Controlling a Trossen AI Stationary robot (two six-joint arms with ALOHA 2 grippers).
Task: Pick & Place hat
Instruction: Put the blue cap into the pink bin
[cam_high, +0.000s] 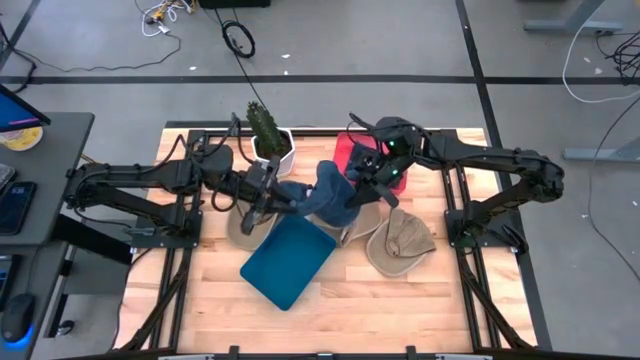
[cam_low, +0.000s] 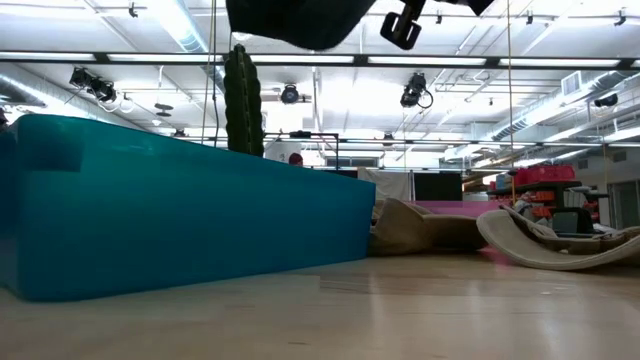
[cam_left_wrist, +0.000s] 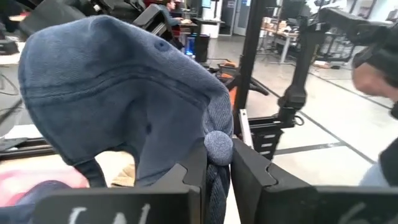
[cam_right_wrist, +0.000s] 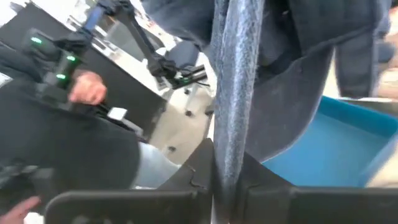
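Above the middle of the tabletop (cam_high: 400, 300), the left gripper (cam_high: 272, 193) has its jaws pinched onto an edge of the soft blue fabric hat (cam_high: 328, 198); in the left wrist view the cloth (cam_left_wrist: 124, 93) bunches between the two dark fingers (cam_left_wrist: 196, 168). The right gripper (cam_high: 372, 180) meets the same hat from the far right side, its jaws likewise closed on a fold of the blue fabric (cam_right_wrist: 233, 93), so the hat hangs lifted between both arms, above the far right corner of the one teal rectangular plastic bin (cam_high: 288, 262).

Three tan fabric hats lie on the wooden tabletop: two (cam_high: 400, 243) right of the bin, another (cam_high: 242, 225) mostly hidden under the left arm. One potted green cactus (cam_high: 265, 128) stands at the far edge, with one pink container (cam_high: 350, 150) to its right.
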